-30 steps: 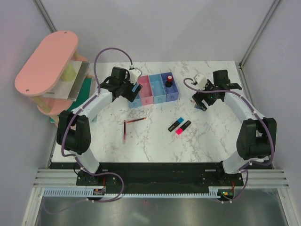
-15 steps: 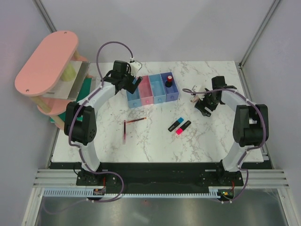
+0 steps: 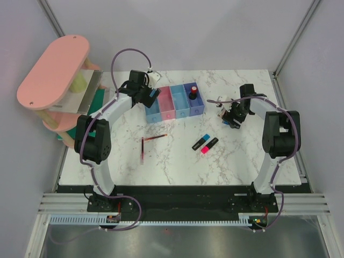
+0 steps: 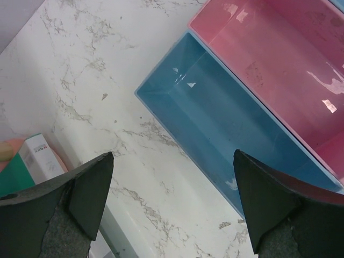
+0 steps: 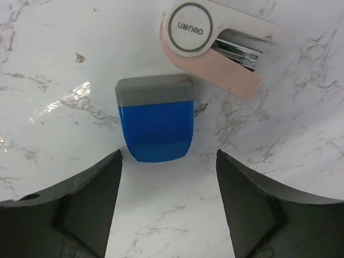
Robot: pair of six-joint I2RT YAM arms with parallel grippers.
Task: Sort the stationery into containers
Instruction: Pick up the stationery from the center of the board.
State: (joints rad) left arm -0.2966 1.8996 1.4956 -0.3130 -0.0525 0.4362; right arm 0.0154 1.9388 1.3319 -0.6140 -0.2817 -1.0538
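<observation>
White marbled worktop (image 3: 177,166) fills the middle of the overhead view. A big pink oval-topped shelf rack (image 3: 54,70) stands off its upper left corner and plays no part in the task.

The row of four joined plastic bins (image 3: 168,115) (light blue, pink, light blue, purple) sits upper centre. The purple one holds a red-black capped piece (image 3: 193,92).

Left hand (image 4: 172,156): jaws wide apart, nothing between them, hovering over the end of the leftmost light blue bin.

Lower centre-left, two thin dark-red pens (image 3: 155,137) lie loose in a rough L. Right of centre, two stubby black highlighters (image 3: 209,145), one blue-tipped and one pink-tipped, lie side by side. I judge these four items unsorted.

Right hand (image 5: 168,166): jaws apart, clamped on nothing. In its wrist view the small blue block (image 5: 155,126) with a grey band lies flat on the worktop just ahead of the fingertips. It is centred between them, with bare marble on either side. Its slightly longer axis runs up-down the frame, grey end at the top, so the jaws would close across its narrower width.

A white-and-pink stapler-like piece (image 5: 215,40) sits at the block's upper right corner. I cannot tell whether they touch. I see a risk of nudging it on the grab.

The right arm is plainly the nearer one to the block. The bins lie to the left in the overhead frame.
</observation>
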